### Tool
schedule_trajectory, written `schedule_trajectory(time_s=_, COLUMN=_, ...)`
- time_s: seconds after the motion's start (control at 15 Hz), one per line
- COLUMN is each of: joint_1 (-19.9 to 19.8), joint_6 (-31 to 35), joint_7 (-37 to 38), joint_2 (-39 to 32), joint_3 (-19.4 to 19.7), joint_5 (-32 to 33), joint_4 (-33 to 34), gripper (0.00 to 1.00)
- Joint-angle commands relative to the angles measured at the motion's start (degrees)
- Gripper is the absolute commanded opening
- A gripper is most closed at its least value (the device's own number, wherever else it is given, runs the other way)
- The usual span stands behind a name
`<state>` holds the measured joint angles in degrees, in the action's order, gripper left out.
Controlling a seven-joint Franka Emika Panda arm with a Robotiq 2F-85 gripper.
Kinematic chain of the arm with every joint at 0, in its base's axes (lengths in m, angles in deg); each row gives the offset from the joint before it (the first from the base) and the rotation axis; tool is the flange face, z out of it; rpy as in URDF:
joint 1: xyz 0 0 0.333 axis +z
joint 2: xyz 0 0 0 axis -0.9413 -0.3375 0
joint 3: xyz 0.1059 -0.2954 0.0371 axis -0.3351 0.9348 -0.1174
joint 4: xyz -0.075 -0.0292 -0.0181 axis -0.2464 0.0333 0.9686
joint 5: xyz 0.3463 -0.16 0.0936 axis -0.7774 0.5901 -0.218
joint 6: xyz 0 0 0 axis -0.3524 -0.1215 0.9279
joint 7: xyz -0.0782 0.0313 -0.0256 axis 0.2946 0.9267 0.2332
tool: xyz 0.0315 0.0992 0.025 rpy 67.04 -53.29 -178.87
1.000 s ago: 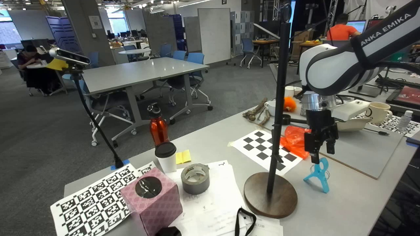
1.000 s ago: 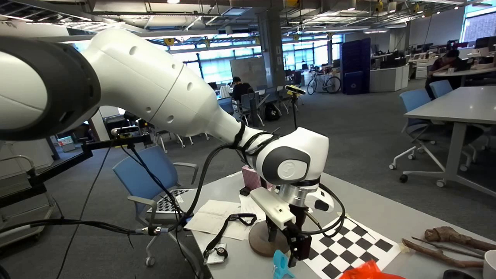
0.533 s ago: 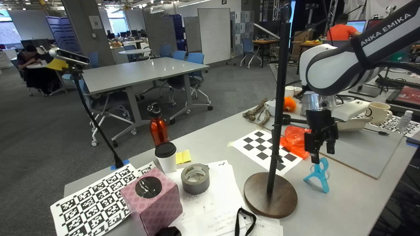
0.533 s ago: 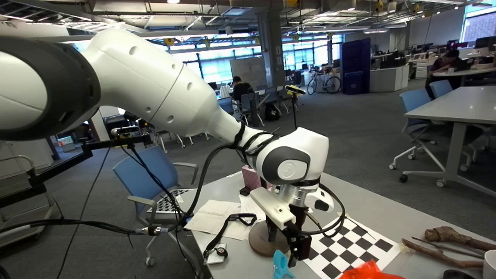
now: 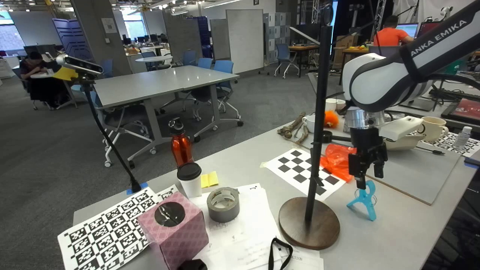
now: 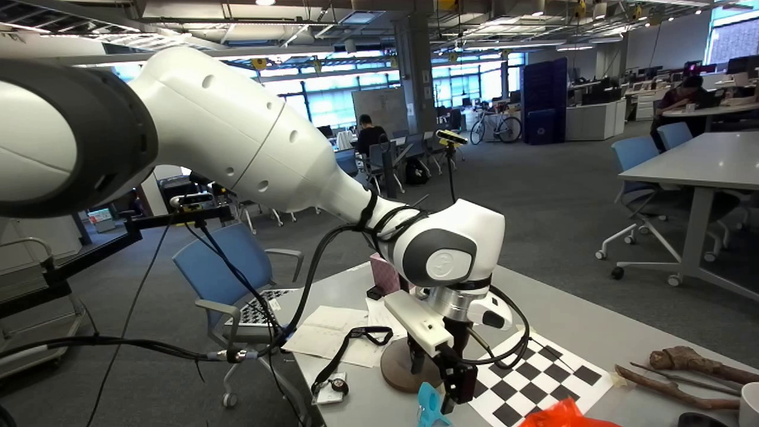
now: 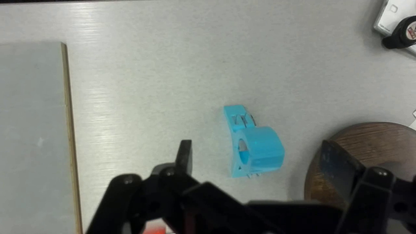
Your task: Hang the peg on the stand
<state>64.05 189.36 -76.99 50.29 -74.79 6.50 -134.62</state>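
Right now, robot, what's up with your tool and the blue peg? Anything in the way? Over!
Tool open, gripping nothing. Light-blue plastic peg resting on the tabletop. Pole stand close by, might crowd the tool.

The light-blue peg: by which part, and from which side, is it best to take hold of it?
Probably by its rounded upper part, from straight above. In an exterior view the peg stands on two splayed legs, with this part on top. In the wrist view it shows between the fingers of the open gripper, with a gap on both sides.
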Motion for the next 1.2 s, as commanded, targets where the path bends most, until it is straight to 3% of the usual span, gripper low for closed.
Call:
schedule_trajectory(time_s=0.0, joint_1=-0.1, joint_6=0.6, joint_7=-0.1, joint_2=-2.3, joint_3=-0.1, joint_5=0.1, joint_4=2.1, gripper=1.00)
schedule_trajectory(time_s=0.87, joint_1=-0.3, joint_6=-0.3, joint_7=-0.2, joint_2=-5.9, joint_3=-0.2, joint_5=0.1, joint_4=5.4, gripper=1.00)
schedule_trajectory(time_s=0.93, joint_1=-0.3, joint_6=-0.3, joint_7=-0.2, joint_2=-6.2, joint_3=-0.2, joint_5=0.0, joint_4=5.7, gripper=0.97)
schedule_trajectory(time_s=1.0, joint_1=-0.4, joint_6=-0.4, joint_7=-0.1, joint_2=-6.4, joint_3=-0.3, joint_5=-0.1, joint_4=5.9, gripper=0.77)
schedule_trajectory(time_s=1.13, joint_1=-0.4, joint_6=-0.5, joint_7=-0.1, joint_2=-6.9, joint_3=-0.3, joint_5=-0.1, joint_4=6.3, gripper=0.68)
